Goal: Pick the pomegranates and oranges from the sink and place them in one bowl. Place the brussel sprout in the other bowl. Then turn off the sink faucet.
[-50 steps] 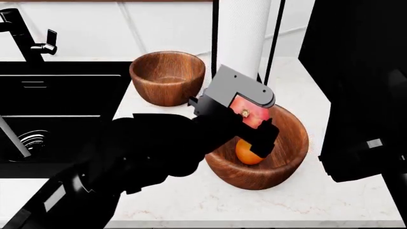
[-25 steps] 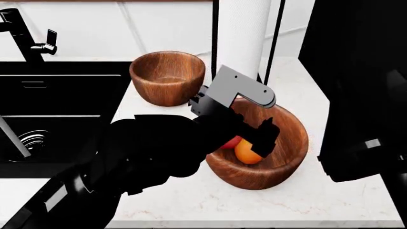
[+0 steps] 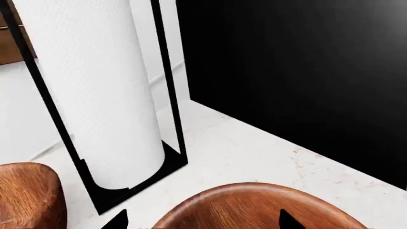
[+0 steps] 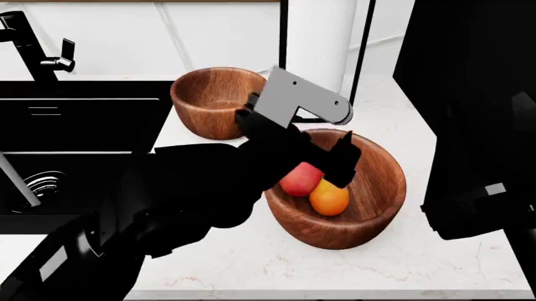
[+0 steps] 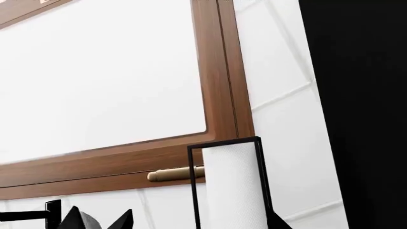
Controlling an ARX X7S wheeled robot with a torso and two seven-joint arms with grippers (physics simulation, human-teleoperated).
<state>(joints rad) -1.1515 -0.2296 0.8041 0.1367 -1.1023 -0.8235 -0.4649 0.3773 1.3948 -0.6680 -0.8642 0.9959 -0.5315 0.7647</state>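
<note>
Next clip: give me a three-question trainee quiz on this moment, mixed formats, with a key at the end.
1. True or false: the pomegranate and the orange lie together in the larger bowl.
2. Multiple choice: what is in the smaller bowl? A) a brussel sprout B) an orange C) nothing visible
3. Short answer: what tall white item stands behind the bowls?

Key
1. True.
2. C.
3. A paper towel roll in a black holder; the left gripper is above the larger bowl with fingers open and nothing in them.
</note>
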